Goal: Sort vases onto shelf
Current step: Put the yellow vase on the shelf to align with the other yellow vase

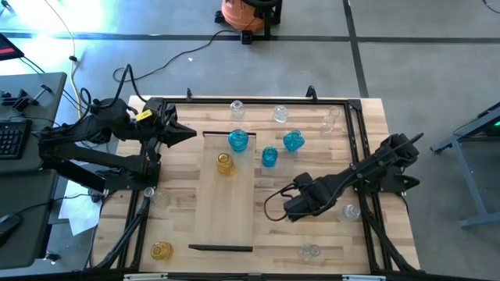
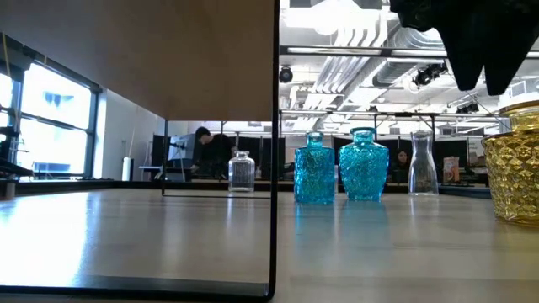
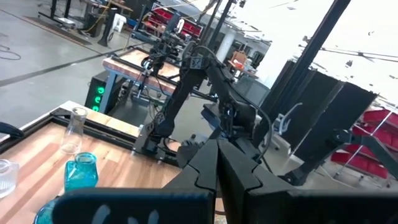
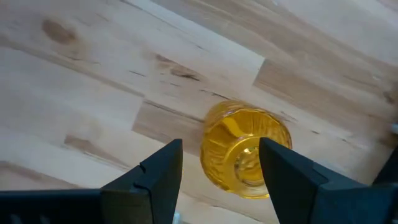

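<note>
Low view half blocked by shelf (image 2: 139, 59) edge, right gripper (image 4: 221, 165) fingers wide above yellow vase (image 4: 245, 149), left gripper (image 1: 190, 133) fingers shut, plank desk (image 1: 367, 117), blurred office behind

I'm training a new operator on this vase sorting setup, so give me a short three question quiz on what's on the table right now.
1. True or false: the left gripper is shut.
2. Which vase stands between the open fingers of the right gripper? A blue, B yellow, C clear.
3. How many blue vases show from above?
Key: 1 true. 2 B, the yellow vase. 3 three.
</note>
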